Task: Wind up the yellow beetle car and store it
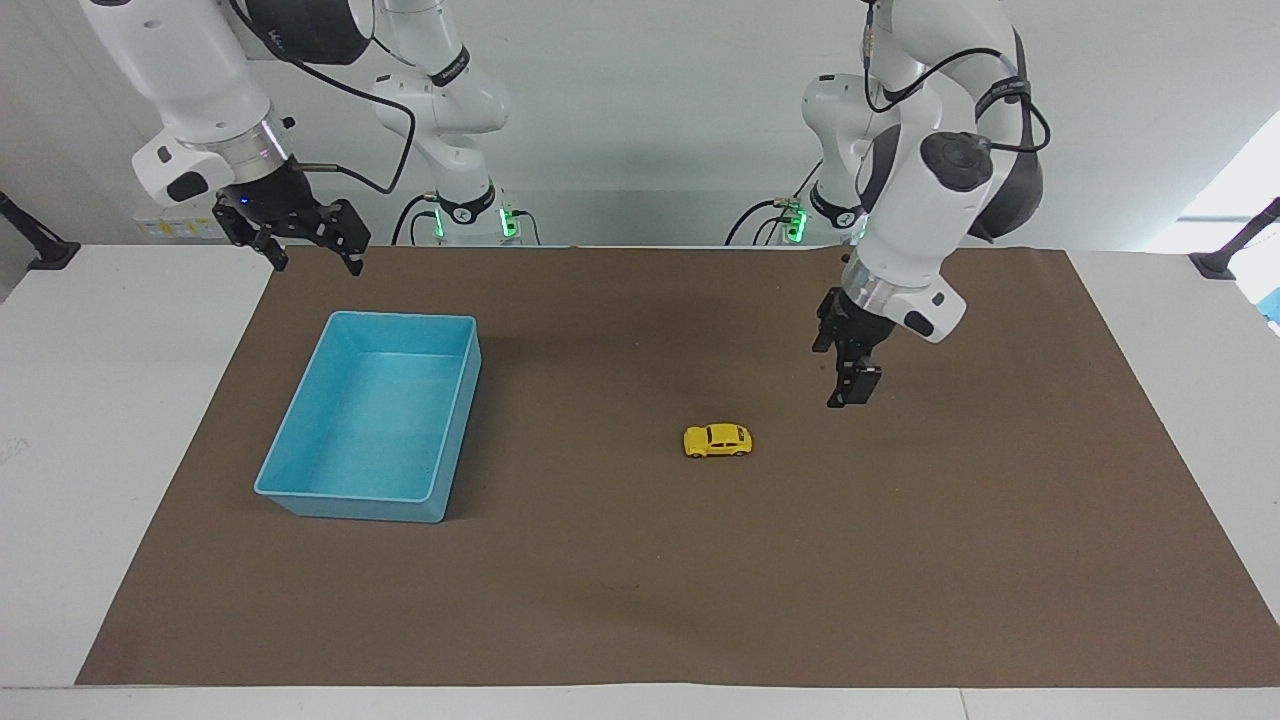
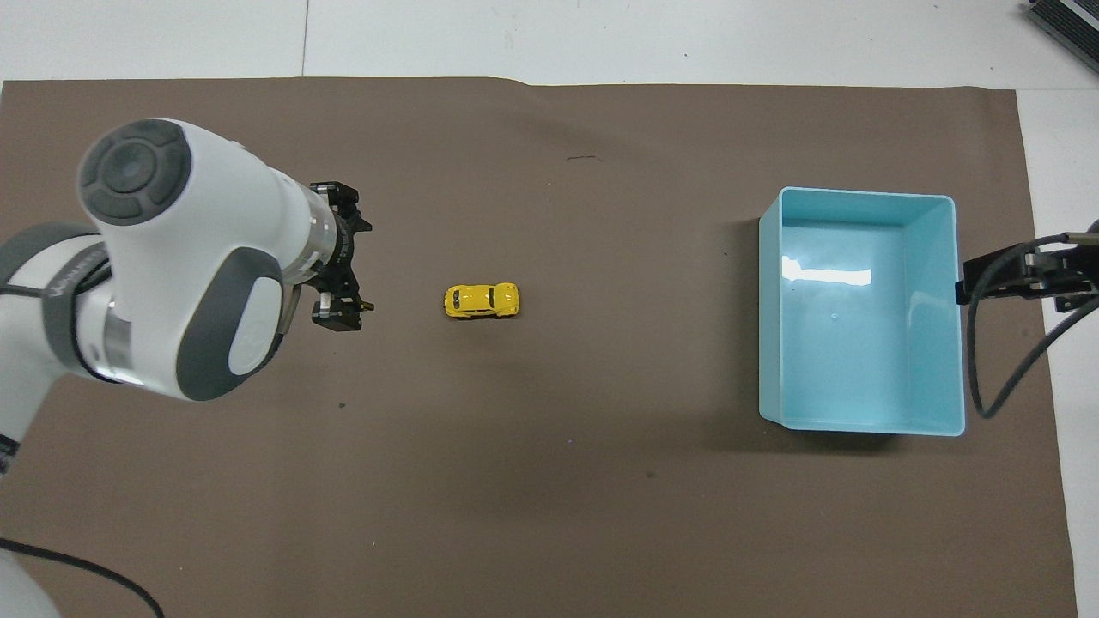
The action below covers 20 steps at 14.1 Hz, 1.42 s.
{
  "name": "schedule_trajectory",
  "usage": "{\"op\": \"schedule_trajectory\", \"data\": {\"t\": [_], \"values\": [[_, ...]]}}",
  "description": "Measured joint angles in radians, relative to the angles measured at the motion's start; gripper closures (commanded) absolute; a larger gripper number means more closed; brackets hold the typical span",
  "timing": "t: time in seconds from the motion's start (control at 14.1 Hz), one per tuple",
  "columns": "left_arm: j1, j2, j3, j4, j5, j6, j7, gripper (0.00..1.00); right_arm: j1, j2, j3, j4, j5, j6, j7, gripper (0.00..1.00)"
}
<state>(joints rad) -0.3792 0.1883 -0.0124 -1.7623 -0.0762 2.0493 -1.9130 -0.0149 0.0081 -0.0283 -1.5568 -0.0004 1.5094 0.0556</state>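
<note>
Right, the yellow beetle car (image 1: 717,441) sits on its wheels near the middle of the brown mat (image 1: 640,600), on the counter (image 1: 60,450), well apart from the blue bin (image 1: 300,480), which lies toward the right arm's end. Nothing touches the car.

I have the left tool (image 1: 845,385) up in the air over bare mat beside the car, toward the left arm's end, pointing down with its fingers spread and nothing between them. The right tool (image 1: 310,245) waits, open and empty, above the mat's edge just by the bin's robot-side corner.

The step in hand, as I judge it, is the approach for the first grasp. To do it well I would bring the left tool directly above the car before lowering, not slide in at a slant, since the toy is tiny and light and a glancing finger would likely roll it away. The car's length runs along the line between the two arms' ends, so I would want the fingers closing across its narrow flanks, on the body above the wheels. I would lower gently, stop short of pressing the fingers into the mat, and close only once both fingers bracket the body evenly. Winding probably means dragging it backward on its wheels, so a low, firm grip should help.
</note>
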Motion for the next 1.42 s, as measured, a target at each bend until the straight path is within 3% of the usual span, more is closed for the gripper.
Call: {"op": "schedule_trajectory", "data": {"t": [0.71,1.07,1.42], "values": [[-0.127,0.16,0.0,0.0,0.019,0.138,-0.21,0.0,0.0,0.0,0.0,0.0,0.0,0.0,0.0,0.0],[-0.176,0.253,0.0,0.018,0.087,0.193,-0.325,0.0,0.0,0.0,0.0,0.0,0.0,0.0,0.0,0.0],[-0.177,0.265,0.011,0.024,0.088,0.198,-0.333,0.0,0.0,0.0,0.0,0.0,0.0,0.0,0.0,0.0]]}}
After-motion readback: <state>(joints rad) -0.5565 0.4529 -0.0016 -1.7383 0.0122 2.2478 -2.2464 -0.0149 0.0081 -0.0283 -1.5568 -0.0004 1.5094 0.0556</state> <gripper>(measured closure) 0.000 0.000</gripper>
